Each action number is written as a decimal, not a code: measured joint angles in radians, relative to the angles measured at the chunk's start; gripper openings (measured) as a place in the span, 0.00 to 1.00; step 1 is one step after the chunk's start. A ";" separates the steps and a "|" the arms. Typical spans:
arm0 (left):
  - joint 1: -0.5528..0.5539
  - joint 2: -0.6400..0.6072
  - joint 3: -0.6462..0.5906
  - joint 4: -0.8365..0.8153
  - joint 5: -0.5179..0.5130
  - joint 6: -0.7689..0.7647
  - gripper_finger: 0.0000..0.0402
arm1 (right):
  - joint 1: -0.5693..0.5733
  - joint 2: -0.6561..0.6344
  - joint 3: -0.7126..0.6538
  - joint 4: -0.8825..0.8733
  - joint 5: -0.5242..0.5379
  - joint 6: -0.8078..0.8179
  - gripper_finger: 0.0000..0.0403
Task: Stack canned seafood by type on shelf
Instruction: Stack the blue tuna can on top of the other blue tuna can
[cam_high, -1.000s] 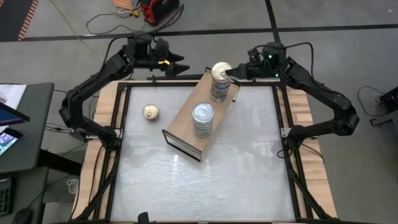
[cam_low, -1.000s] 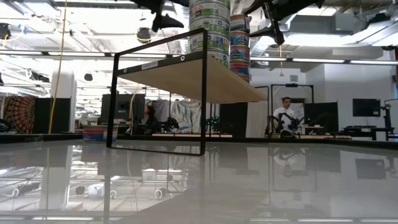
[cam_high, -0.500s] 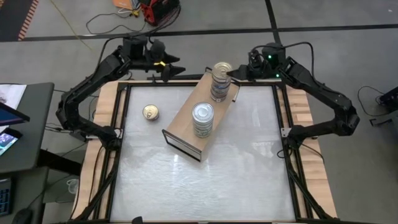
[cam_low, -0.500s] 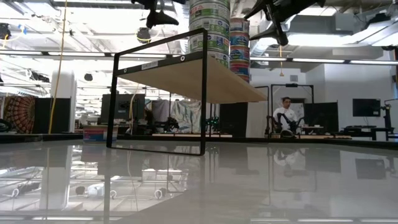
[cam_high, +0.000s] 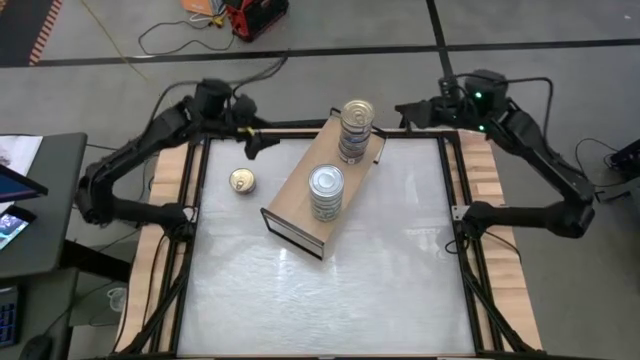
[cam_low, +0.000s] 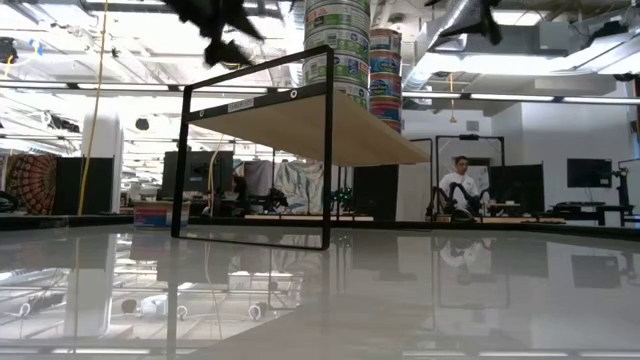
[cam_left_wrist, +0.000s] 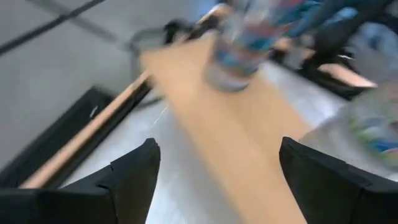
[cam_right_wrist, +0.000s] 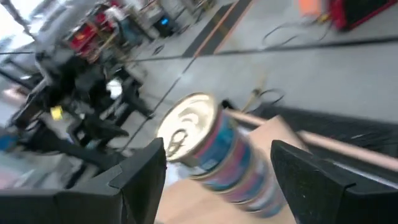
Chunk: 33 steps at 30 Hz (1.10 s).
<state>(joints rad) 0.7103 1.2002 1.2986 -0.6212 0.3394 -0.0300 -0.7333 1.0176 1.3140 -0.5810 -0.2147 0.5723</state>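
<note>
Two stacks are standing on the shelf (cam_high: 320, 195): gold tins (cam_high: 356, 130) at its far end, silver tins (cam_high: 326, 192) nearer. One gold tin (cam_high: 241, 181) is lying on the table, still unstacked. The left gripper (cam_high: 252, 140) and right gripper (cam_high: 408, 108) are both hanging wide open, holding nothing.

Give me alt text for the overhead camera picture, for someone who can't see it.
Seen from above, a tan wooden shelf lies diagonally on a white table, with a gold-lidded stack of tins at its far end and a silver-lidded stack nearer the middle. One loose gold tin sits on the table left of it. The left claw and right claw, both empty, hover near the far edge.
</note>
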 joint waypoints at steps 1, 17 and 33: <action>0.006 -0.023 -0.057 0.023 -0.029 -0.026 0.78 | 0.004 -0.012 0.000 -0.013 0.030 -0.014 0.77; 0.003 -0.119 -0.489 -0.010 -0.490 -0.183 0.71 | 0.094 -0.029 0.000 0.044 0.211 -0.076 0.77; 0.127 0.148 -0.518 0.102 -0.447 -0.241 0.64 | 0.191 -0.027 -0.001 0.112 0.218 -0.049 0.77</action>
<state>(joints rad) 0.8371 1.3481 0.7807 -0.5192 -0.1078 -0.2713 -0.5420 0.9909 1.3128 -0.4694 0.0032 0.5228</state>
